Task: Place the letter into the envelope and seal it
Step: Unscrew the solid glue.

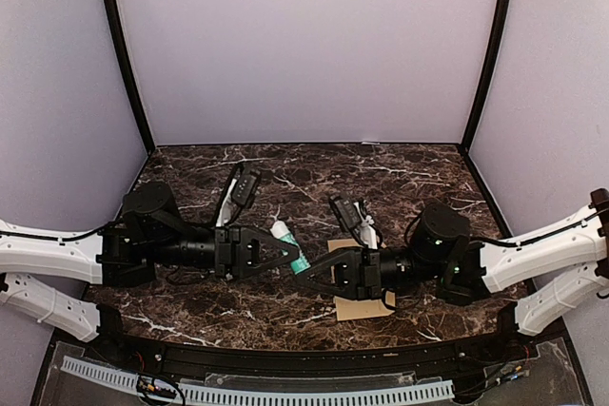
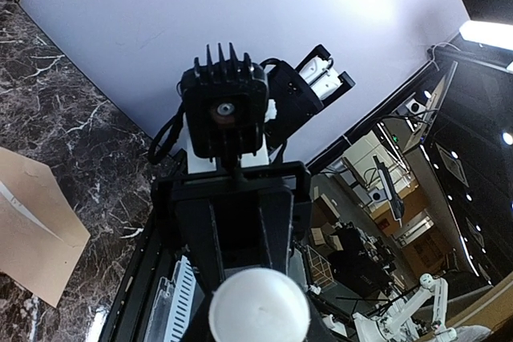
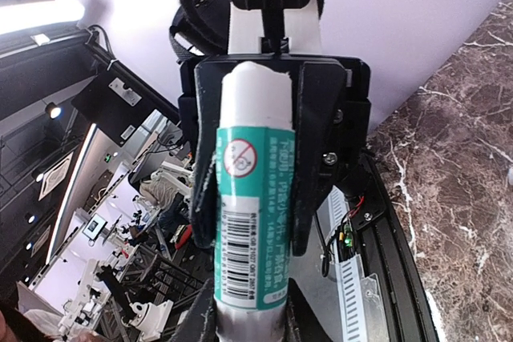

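Fingers of my left gripper and right gripper, barely parted, clamp one glue stick; envelope seemingly unsealed, letter unseen.

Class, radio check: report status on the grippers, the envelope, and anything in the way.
Left gripper, right gripper both shut on glue stick. Envelope flat beneath right gripper. Letter unseen.

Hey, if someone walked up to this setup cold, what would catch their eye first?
First, the glue stick, white with a teal label, gripped at the centre by the jaws of the left arm and at the lower end by those of the right arm, which meet tip to tip. Next, the tan envelope lying flat on the dark marble table, mostly under the right arm.
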`<state>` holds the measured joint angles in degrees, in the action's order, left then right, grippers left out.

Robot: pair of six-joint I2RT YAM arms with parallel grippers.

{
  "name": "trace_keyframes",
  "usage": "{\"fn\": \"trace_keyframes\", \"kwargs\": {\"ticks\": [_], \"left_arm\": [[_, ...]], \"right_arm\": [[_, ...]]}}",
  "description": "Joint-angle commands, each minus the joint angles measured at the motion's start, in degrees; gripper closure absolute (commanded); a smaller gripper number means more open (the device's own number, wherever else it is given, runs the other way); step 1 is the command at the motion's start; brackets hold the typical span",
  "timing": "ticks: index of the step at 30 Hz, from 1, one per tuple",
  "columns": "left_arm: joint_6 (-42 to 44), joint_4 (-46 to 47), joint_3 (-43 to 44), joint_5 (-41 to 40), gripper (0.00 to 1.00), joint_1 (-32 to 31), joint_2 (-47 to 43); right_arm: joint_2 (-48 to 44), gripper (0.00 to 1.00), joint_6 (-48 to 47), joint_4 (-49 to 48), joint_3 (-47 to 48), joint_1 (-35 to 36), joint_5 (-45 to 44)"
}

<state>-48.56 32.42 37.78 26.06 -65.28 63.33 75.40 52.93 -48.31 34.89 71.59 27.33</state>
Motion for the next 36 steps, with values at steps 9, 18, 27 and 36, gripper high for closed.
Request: {"fn": "trace_keyframes", "kwargs": {"ticks": [9, 18, 27, 36], "left_arm": [[-6.2, -12.8, 1.5, -20.3, 1.0, 0.1, -4.1], [-8.4, -10.6, 0.6, -18.1, 1.0, 0.2, -2.1], [-8.9, -8.6, 0.7, -15.6, 1.0, 0.2, -0.4], [-8.7, -9.0, 0.9, -14.8, 1.0, 0.2, -0.1]], "right_arm": [[-7.0, 0.35, -14.5, 31.5, 7.0, 3.6, -20.9], [-1.7, 0.43, -16.1, 42.7, 14.2, 7.5, -36.0], [2.0, 0.49, -17.7, 43.1, 17.8, 7.9, -36.8], [1.5, 0.65, -18.5, 42.1, 17.5, 7.9, -36.1]]}}
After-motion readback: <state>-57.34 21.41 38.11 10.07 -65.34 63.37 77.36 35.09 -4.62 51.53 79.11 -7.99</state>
